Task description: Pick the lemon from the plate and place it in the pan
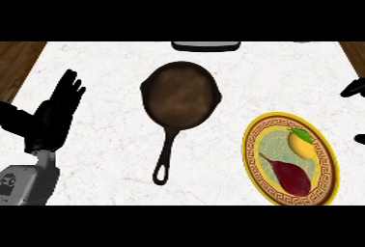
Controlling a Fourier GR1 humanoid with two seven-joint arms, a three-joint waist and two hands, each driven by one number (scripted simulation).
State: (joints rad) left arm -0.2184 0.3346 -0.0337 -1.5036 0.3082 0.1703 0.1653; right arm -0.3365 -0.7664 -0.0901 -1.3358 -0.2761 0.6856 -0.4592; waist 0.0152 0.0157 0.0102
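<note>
While the lemon (301, 144) lies on the upper part of the gold-rimmed plate (251, 144) at the right, it shows as a small yellow oval with a green leaf at its top, just beside a dark red vegetable (292, 176). The dark pan (182, 94) sits apart to the plate's left, handle toward the lower edge. The left hand (58, 108) rests at the left, fingers straight and holding nothing; the right hand (353, 89) shows only as black slivers at the right edge, its state impossible to tell.
</note>
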